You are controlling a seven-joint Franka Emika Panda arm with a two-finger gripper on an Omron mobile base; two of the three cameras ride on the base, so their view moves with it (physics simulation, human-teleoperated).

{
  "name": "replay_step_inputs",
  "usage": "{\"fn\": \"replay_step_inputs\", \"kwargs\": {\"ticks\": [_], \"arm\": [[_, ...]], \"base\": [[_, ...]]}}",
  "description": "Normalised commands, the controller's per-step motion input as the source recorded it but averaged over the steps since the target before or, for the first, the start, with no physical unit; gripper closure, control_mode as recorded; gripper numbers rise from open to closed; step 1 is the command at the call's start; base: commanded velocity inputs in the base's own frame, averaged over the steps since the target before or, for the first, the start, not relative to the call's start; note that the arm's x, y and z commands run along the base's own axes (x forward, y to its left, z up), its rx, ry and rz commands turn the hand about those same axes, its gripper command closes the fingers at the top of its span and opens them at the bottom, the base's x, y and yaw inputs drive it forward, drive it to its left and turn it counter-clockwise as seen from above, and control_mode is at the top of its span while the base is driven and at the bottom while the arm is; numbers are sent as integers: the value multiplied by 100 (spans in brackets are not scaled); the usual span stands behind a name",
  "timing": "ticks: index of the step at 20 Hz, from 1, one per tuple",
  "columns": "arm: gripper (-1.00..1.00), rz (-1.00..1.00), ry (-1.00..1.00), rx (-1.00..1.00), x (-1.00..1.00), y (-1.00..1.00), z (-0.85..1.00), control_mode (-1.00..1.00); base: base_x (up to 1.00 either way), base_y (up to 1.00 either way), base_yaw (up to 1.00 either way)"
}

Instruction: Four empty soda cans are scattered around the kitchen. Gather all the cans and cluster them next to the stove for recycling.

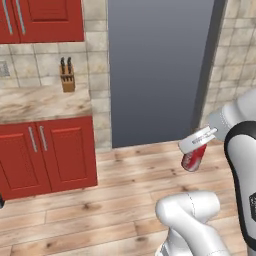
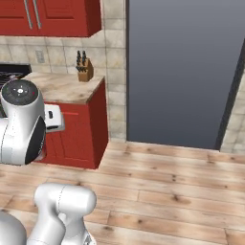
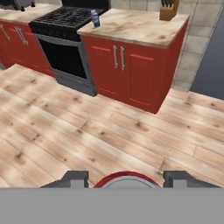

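Gripper [image 1: 196, 146] jaws clamped on a red soda can [image 1: 193, 157]: small glossy cylinder, held tilted in the air over the wood plank floor [image 1: 100, 210], well clear of the cabinets. In the hand view its red rim and silvery top [image 3: 127, 180] sit between the two dark fingertips [image 3: 72, 178].

Blue can [image 3: 95, 19] stands upright on the beige marble bench [image 3: 135, 26], at the edge just beside the stove [image 3: 65, 39]. Stove is black, iron grates on top, dark oven door below.

Wooden knife block [image 3: 168, 9] with dark handles sits at the back of the same bench, near the tiled wall. Red panel cabinets [image 3: 127, 74] with slim metal bar handles are under it.
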Motion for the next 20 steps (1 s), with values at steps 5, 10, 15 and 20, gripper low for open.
{"fn": "replay_step_inputs", "kwargs": {"ticks": [5,10,15,20], "arm": [[100,0,0,0,0,0,0,100],[100,0,0,0,0,0,0,100],[100,0,0,0,0,0,0,100],[100,0,0,0,0,0,0,100]], "base": [[3,100,0],[6,100,0],[5,100,0],[3,100,0]]}}
